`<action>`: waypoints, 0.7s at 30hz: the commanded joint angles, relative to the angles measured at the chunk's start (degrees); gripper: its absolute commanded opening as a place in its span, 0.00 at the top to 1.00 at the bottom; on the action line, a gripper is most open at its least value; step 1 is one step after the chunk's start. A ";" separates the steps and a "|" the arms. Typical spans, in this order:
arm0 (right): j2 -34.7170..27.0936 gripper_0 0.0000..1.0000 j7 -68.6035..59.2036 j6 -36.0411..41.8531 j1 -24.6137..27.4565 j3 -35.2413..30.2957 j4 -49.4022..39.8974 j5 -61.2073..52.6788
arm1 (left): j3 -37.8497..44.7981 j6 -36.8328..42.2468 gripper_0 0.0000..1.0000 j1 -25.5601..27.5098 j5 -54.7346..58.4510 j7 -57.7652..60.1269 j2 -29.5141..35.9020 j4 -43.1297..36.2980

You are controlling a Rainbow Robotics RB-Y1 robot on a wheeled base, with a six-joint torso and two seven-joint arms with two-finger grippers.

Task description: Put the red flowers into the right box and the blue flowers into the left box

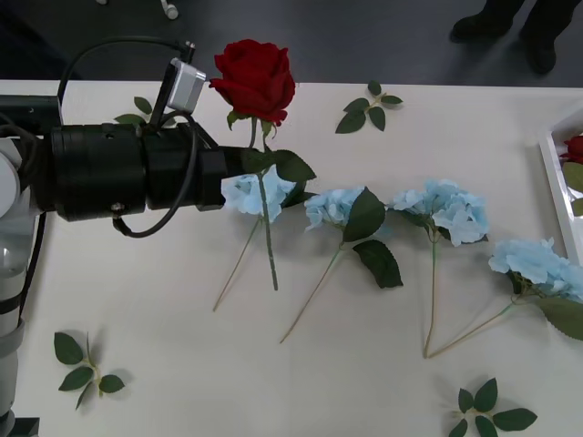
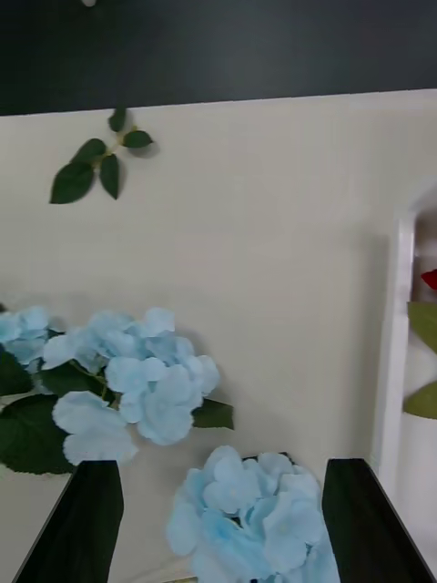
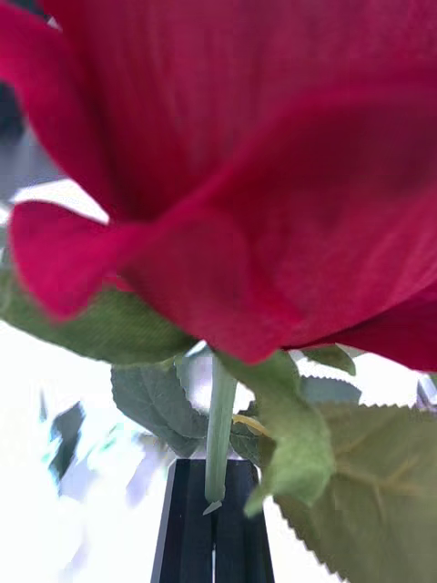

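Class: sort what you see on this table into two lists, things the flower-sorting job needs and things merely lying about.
Belongs to the job:
red rose, held by the left end effector
four blue flowers
right box, red flower inside
right end effector, open above a blue flower

Lying about:
loose leaf sprigs

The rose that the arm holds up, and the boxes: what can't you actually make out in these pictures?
- Rose: in the left wrist view its head blocks the table beyond.
- Left gripper: in the front view, leaves cover where the fingers clamp the stem.
- Right box: cut off by the front view's edge; how many roses lie inside is unknown.
- Right gripper: open over a blue flower, whose stem is mostly cut off in the right wrist view.
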 commanded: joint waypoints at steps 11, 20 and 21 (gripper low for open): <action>-3.50 0.36 8.61 -3.58 13.16 -7.40 -14.30 -16.40 | 1.48 -0.48 1.00 3.04 11.47 -23.91 -10.57 -1.43; -0.52 0.36 19.95 -19.14 22.74 -0.37 -26.69 -17.10 | 3.07 -0.48 1.00 1.46 15.16 -24.35 -11.72 -4.94; -0.08 0.36 21.26 -21.60 22.65 2.00 -27.75 -17.10 | 3.07 -0.48 1.00 1.11 15.16 -24.44 -11.72 -4.94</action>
